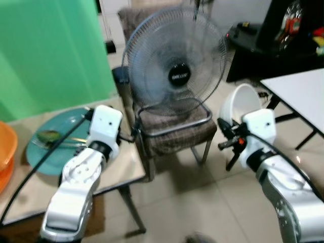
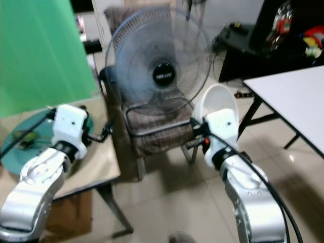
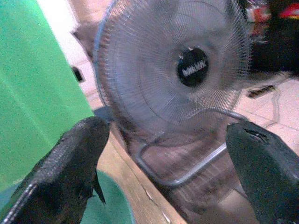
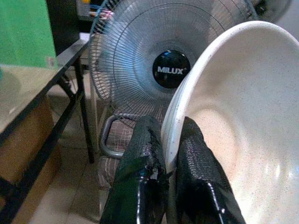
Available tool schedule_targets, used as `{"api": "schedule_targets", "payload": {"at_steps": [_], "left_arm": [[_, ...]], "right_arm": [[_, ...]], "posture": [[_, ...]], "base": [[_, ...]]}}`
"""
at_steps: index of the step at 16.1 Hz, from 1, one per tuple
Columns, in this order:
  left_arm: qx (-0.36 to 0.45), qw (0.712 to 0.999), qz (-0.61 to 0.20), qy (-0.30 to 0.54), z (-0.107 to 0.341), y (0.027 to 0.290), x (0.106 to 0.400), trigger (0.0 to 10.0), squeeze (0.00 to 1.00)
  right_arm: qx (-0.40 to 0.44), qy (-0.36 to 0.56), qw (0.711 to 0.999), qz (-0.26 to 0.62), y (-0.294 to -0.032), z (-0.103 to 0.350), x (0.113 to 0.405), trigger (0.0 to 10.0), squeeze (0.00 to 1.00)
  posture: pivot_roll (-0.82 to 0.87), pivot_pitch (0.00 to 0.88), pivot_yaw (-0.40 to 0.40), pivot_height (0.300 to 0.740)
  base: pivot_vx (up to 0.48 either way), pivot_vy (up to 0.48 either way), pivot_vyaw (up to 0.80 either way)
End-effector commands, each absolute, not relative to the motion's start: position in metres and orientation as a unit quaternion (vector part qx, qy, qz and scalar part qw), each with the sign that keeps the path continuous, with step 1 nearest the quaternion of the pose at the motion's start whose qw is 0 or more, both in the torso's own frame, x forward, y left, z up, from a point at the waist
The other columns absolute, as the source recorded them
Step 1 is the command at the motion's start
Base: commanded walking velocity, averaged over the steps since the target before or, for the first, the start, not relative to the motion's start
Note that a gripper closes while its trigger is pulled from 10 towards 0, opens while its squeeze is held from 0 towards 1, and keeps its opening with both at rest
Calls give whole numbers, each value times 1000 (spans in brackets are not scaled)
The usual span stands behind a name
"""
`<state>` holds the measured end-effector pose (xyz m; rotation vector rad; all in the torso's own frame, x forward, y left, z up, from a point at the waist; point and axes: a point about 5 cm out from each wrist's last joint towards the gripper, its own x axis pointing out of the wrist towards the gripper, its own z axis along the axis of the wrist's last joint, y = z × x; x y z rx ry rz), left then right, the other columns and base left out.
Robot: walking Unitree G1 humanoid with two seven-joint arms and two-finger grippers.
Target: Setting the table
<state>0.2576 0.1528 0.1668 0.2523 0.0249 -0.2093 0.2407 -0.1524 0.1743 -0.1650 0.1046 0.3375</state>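
My right gripper is shut on the rim of a white speckled bowl, one finger inside and one outside. I hold the bowl tilted on edge above the tiled floor, to the right of the chair. My left gripper is open and holds nothing; it hovers over the right edge of the beige table. A teal plate lies on that table with a fork and spoon and a bit of green food on it.
A standing fan rests on a brown chair between my arms. An orange bowl sits at the table's far left. A white table stands at the right, and a green screen behind the beige table.
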Motion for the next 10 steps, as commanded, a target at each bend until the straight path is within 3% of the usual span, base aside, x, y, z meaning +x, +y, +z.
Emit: {"api": "schedule_targets", "payload": {"at_steps": [1, 3, 7, 8, 10], "left_arm": [[125, 988, -94, 11, 168, 153, 259, 10000, 0], [119, 989, -84, 13, 167, 155, 259, 10000, 0], [121, 991, -61, 6, 166, 158, 261, 10000, 0], [123, 991, -60, 10, 164, 159, 263, 10000, 0], [123, 990, -68, 12, 163, 159, 261, 10000, 0]], "right_arm": [[-108, 43, 982, 149, -157, 174, 239, 10000, 0], [-110, 44, 983, 137, -159, 172, 239, 10000, 0], [-143, 47, 980, 131, -160, 169, 243, 10000, 0], [-185, 40, 974, 125, -160, 169, 247, 10000, 0], [-180, 41, 975, 126, -160, 168, 249, 10000, 0]], "posture": [[91, 0, 25, 740], [90, 0, 23, 740], [90, 0, 12, 740], [92, 0, 6, 740], [97, 0, 3, 740]], "base": [[0, 0, -800], [0, 0, -800], [0, 0, 0], [0, 0, -750], [0, 0, -738]]}}
